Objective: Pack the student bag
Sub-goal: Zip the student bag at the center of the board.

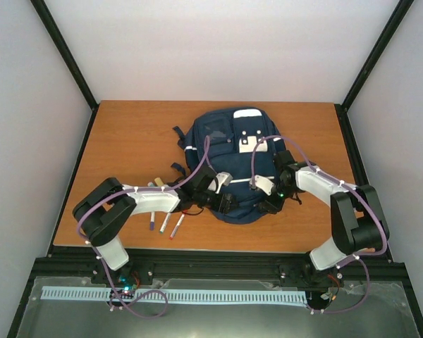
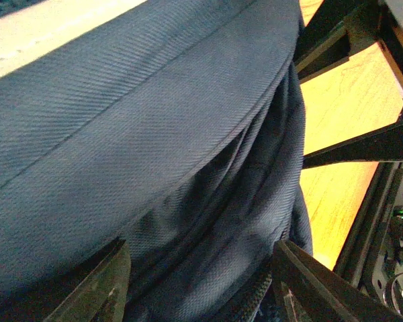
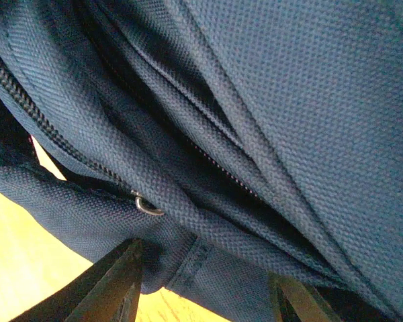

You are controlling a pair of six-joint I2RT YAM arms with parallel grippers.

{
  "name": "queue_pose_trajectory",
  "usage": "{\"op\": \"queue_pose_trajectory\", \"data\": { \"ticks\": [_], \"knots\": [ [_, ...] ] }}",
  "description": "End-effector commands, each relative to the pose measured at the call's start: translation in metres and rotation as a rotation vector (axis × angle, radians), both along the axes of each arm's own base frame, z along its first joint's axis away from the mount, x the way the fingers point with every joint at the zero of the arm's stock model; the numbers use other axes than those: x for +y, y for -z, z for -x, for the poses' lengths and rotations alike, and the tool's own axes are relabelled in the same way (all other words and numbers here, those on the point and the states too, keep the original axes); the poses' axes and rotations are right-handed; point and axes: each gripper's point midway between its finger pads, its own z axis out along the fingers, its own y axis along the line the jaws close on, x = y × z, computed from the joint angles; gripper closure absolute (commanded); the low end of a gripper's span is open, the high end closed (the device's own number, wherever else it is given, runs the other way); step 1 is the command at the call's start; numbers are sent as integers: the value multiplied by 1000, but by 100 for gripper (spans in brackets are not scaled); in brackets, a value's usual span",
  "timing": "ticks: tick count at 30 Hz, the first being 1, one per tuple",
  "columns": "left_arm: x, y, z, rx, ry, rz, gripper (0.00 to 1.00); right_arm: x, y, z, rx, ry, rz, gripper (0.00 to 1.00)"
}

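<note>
The student bag (image 1: 229, 144) is a navy-blue backpack with a pale patch, lying flat in the middle of the table. Both grippers are at its near edge. My left gripper (image 1: 224, 202) is open; in the left wrist view (image 2: 201, 298) its fingers (image 2: 102, 288) stand wide apart with folded bag fabric (image 2: 154, 134) and a zip between them. My right gripper (image 1: 271, 203) is open too; in the right wrist view (image 3: 205, 302) its fingers (image 3: 111, 288) straddle the bag's lower seam (image 3: 208, 268). A small metal zip ring (image 3: 148, 207) sits just above the left finger.
Three pens (image 1: 165, 224) lie on the wooden table (image 1: 127, 141) left of the bag, under the left forearm. More small items (image 1: 155, 184) lie by the bag's left strap. A black frame (image 1: 77, 70) borders the table.
</note>
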Motion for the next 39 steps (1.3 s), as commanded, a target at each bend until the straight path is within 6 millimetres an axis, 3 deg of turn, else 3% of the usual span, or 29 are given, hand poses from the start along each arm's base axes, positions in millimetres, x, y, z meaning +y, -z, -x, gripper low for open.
{"op": "queue_pose_trajectory", "data": {
  "ticks": [1,5,11,15,24,27,35,39],
  "knots": [
    [-17,4,2,-10,59,37,41,28,-14,-28,-93,-39,-138,48],
    [-20,8,1,-2,52,46,42,40,-17,-19,-37,-86,-211,51],
    [-18,10,-2,-5,35,32,43,46,-21,-13,-3,-116,-249,68],
    [-16,9,-1,-15,36,25,44,44,-27,-4,11,-122,-255,80],
    [-24,-7,19,-16,166,115,38,34,-37,12,-21,-125,-225,97],
    [-25,-6,20,-17,177,118,41,32,-37,18,-13,-130,-221,97],
    [-27,2,19,-11,183,108,62,29,-37,19,-34,-124,-213,97],
    [-30,3,18,-7,186,116,69,32,-31,16,-18,-120,-215,89]
  ]
}}
